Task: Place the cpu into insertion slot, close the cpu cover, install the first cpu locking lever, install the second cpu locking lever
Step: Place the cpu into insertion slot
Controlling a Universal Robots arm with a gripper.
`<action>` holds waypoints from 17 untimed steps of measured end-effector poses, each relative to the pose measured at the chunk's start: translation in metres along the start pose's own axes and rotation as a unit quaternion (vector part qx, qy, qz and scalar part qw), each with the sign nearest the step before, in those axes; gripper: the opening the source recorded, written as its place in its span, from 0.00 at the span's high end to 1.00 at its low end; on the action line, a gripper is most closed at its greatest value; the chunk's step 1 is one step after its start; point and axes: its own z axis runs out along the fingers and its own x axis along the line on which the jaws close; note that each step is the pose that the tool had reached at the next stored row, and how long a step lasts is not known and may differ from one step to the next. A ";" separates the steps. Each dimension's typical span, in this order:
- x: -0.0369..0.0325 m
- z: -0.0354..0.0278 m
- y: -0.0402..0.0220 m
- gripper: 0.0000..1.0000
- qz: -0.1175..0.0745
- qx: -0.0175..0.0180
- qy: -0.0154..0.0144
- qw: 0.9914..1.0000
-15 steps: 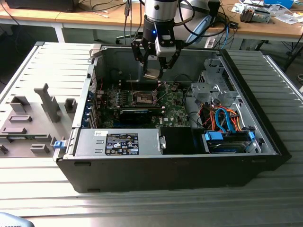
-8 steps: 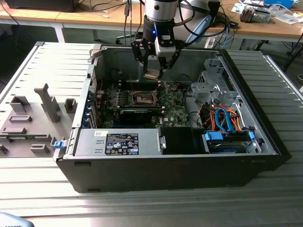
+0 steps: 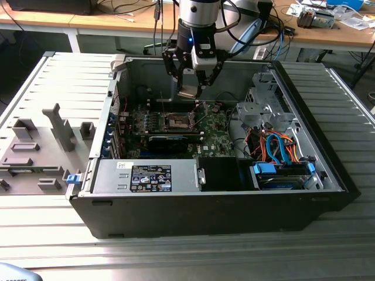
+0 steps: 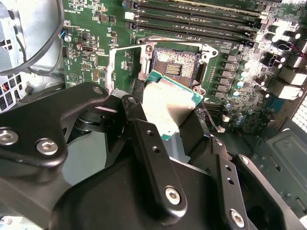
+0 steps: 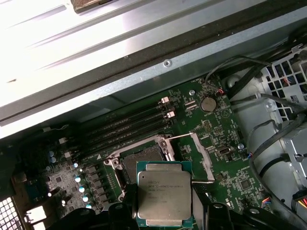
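Arm: the Universal Robots arm [image 3: 198,23] is being held upright above the open computer case [image 3: 234,211]; its wrist is being pointed straight down into the case, over the rear half of the green motherboard [image 3: 218,137].

Gripper: the gripper [image 3: 190,88] is being kept closed on the cpu [image 3: 189,92]; the black fingers [image 4: 153,158] are being pressed against opposite edges of the chip, as is being shown in the second wrist view.

Cpu: the cpu [image 5: 164,194] is being carried with its dull metal top facing the first wrist view's camera and its green edge showing around it; in the second wrist view the cpu [image 4: 170,108] is being seen slightly tilted; it is being held above the socket and apart from it.

Insertion slot: the insertion slot [image 3: 176,121] is being left uncovered, near the middle of the motherboard and just below the gripper in the exterior view; its brownish pin field [image 4: 175,62] is being exposed in the second wrist view; part of the slot [image 5: 136,160] is being hidden behind the chip in the first wrist view.

Cpu cover: the cpu cover [image 4: 112,67] is being kept swung open to one side of the socket.

Surroundings: the long black memory slots [image 5: 124,127] are being seen just beside the socket; the power supply [image 3: 146,175] is being seen along the case's near wall, with orange and blue cables [image 3: 275,146] to the exterior view's right.
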 end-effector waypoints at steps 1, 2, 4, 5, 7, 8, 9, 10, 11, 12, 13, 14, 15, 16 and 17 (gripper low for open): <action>0.0000 0.0000 0.0000 0.45 0.000 0.000 0.000 1.000; 0.0000 0.0000 0.0000 0.45 0.000 0.000 0.000 1.000; 0.0000 0.0001 0.0000 0.45 0.001 0.000 0.000 1.000; 0.0000 0.0003 0.0000 0.45 0.002 0.000 0.000 1.000; 0.0000 0.0008 0.0000 0.45 0.003 0.000 0.000 1.000; 0.0000 0.0008 0.0000 0.45 0.003 0.000 0.000 1.000; 0.0000 0.0008 0.0000 0.45 0.003 0.000 0.000 1.000; 0.0000 0.0008 0.0000 0.45 0.004 0.000 0.000 1.000; 0.0000 0.0008 0.0000 0.45 0.004 0.000 0.000 1.000; 0.0000 0.0009 0.0000 0.45 0.005 0.000 0.000 1.000; 0.0000 0.0009 0.0000 0.45 0.006 0.000 0.000 1.000; 0.0000 0.0009 0.0000 0.45 0.006 0.000 0.000 1.000; 0.0000 0.0009 0.0000 0.45 0.006 0.000 0.000 1.000; 0.0000 0.0009 0.0000 0.45 0.007 0.000 0.000 1.000; 0.0000 0.0009 0.0000 0.45 0.007 0.000 0.000 1.000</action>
